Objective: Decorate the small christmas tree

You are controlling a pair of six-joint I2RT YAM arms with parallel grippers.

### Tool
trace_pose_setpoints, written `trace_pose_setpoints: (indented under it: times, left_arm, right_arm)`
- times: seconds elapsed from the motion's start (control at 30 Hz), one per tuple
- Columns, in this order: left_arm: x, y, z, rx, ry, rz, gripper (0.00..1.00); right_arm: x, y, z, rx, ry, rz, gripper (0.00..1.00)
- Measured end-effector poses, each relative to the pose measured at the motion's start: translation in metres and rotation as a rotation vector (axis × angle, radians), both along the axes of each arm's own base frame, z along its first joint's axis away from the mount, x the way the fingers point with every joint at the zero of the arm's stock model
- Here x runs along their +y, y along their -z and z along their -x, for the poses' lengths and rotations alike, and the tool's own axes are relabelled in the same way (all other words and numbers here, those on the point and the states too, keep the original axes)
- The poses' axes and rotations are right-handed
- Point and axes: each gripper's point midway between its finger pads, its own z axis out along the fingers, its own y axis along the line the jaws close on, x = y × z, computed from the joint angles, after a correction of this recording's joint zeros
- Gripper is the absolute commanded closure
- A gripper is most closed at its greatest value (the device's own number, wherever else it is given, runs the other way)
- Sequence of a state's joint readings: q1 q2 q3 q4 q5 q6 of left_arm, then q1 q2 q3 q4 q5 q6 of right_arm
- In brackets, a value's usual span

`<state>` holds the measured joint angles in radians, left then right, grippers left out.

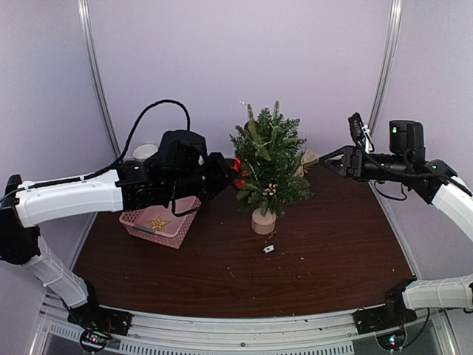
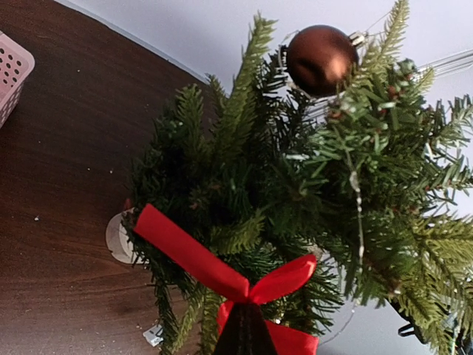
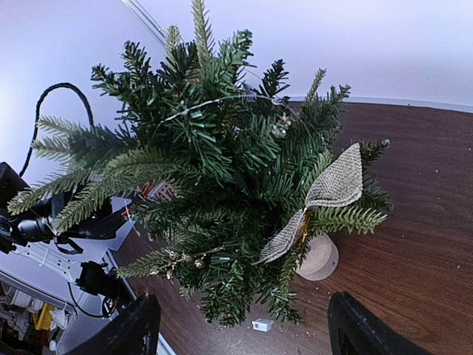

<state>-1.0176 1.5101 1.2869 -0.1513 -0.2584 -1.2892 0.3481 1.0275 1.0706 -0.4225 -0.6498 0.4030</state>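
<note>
Where the overhead camera looks down, the small christmas tree point(image 1: 267, 163) stands upright on its pale wooden stump point(image 1: 263, 220) near the middle of the dark wood surface point(image 1: 332, 251), between the two arms. The left pincer point(image 1: 228, 176) is clenched on a red ribbon bow point(image 1: 238, 170), holding it against the tree's left-hand branches. The right pincer point(image 1: 325, 160) hangs just off the tree's right side, released, its jaws spread wide. A pink basket point(image 1: 140, 220) sits under the left arm with a gold star point(image 1: 157, 223) in it, and a small white scrap point(image 1: 269, 249) lies in front of the stump.

The left wrist camera adds what the overhead one does not. The dark fingertips point(image 2: 242, 333) pinch the bow at its knot, with its loops fanned across the lower needles. A glossy brown bauble point(image 2: 320, 59) hangs high in the branches. Only a corner of the basket shows there.

The right wrist camera gives the tree's other side. A burlap bow point(image 3: 329, 196) sits among the branches just above the stump. A sprig of gold berries point(image 3: 181, 259) hangs low on the tree, and a thin silvery strand point(image 3: 214, 101) threads the upper needles. Its two fingers point(image 3: 129, 333) stand well apart at the bottom edge.
</note>
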Motion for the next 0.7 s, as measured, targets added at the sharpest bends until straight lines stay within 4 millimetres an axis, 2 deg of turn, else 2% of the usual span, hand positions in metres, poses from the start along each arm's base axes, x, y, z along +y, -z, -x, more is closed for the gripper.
trace_pose_setpoints:
  times: [0.3,0.33,0.4,0.53,0.7]
  left_arm:
    - [-0.006,0.009,-0.013,0.017,-0.011,-0.031,1.00]
    - [-0.008,0.009,-0.013,0.016,-0.008,-0.030,0.98]
    - [-0.010,0.006,-0.014,0.012,-0.004,-0.028,0.85]
    - [-0.011,0.002,-0.015,0.000,0.001,-0.032,0.71]
    - [-0.007,0.003,-0.015,0.002,-0.008,-0.049,0.63]
  right_arm:
    - [0.000,0.000,0.000,0.001,0.000,0.000,0.19]
    - [0.000,0.000,0.000,0.001,0.000,0.000,0.19]
    - [0.000,0.000,0.000,0.001,0.000,0.000,0.19]
    - [0.000,0.000,0.000,0.001,0.000,0.000,0.18]
    - [0.000,0.001,-0.001,0.003,0.000,0.001,0.18]
